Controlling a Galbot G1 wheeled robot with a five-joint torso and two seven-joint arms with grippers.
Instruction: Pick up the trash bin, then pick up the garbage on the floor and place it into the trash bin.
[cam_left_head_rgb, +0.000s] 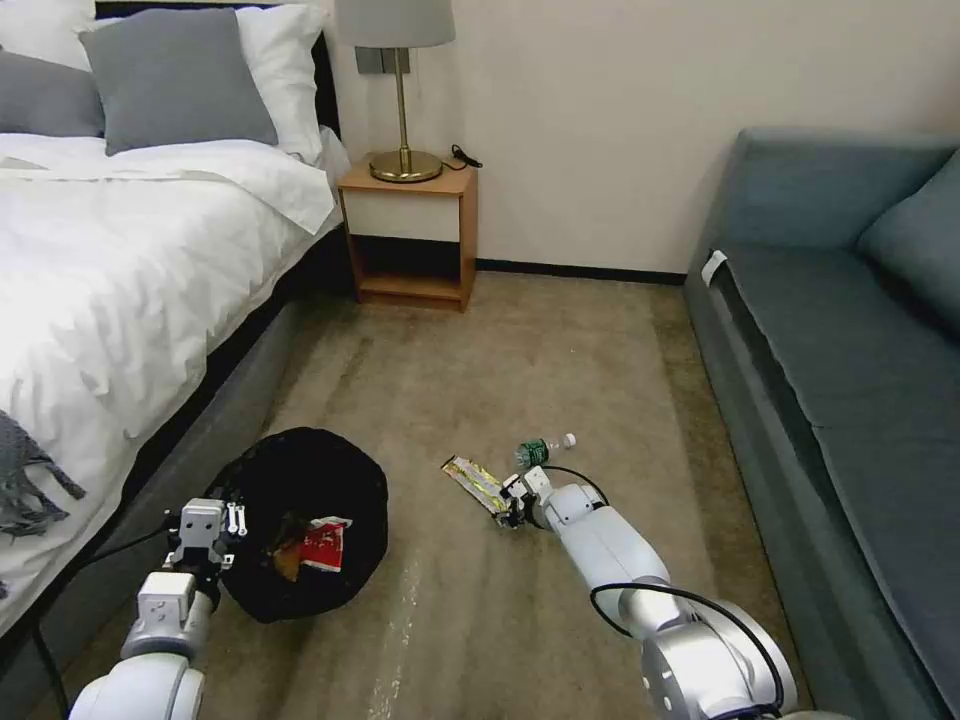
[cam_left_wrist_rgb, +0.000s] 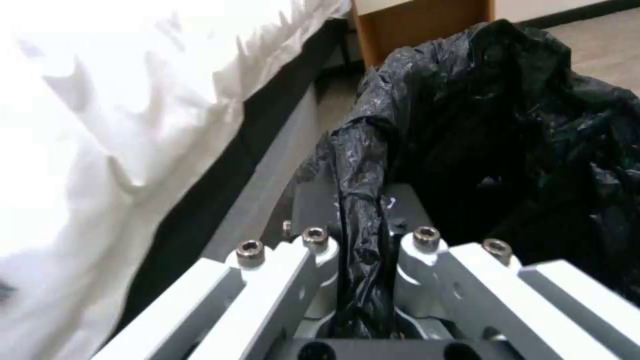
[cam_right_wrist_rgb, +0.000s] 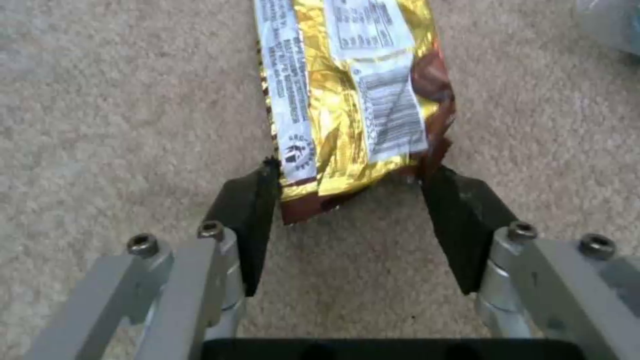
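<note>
In the lower left of the head view, the left hand (cam_left_head_rgb: 205, 535) is clenched on the rim of the trash bin (cam_left_head_rgb: 300, 480), which sits tilted toward the camera beside the bed (cam_left_head_rgb: 120, 260). The left wrist view shows a fold of the bin's black bag (cam_left_wrist_rgb: 363, 200) pinched tight between the fingers (cam_left_wrist_rgb: 313, 240). Inside the bin lie a red-and-white wrapper (cam_left_head_rgb: 325, 545) and a tan crumpled paper (cam_left_head_rgb: 288, 560).

Low in the centre-right of the head view, the right hand (cam_left_head_rgb: 515, 500) reaches down to the floor (cam_left_head_rgb: 560, 350) at the near end of the yellow snack wrapper (cam_left_head_rgb: 475, 482). In the right wrist view its black fingertips (cam_right_wrist_rgb: 253, 215) are spread wide, one on each side of the wrapper's (cam_right_wrist_rgb: 353, 100) end, just about touching its edges but not closed on it.

Just beyond the right hand, the clear bottle (cam_left_head_rgb: 540, 448) with a green label lies on its side on the carpet.

Farther back, in the upper middle of the frame, a wooden nightstand (cam_left_head_rgb: 410, 235) with a brass lamp (cam_left_head_rgb: 402, 90) stands against the wall, and a grey-blue sofa (cam_left_head_rgb: 840, 330) fills the right side.
</note>
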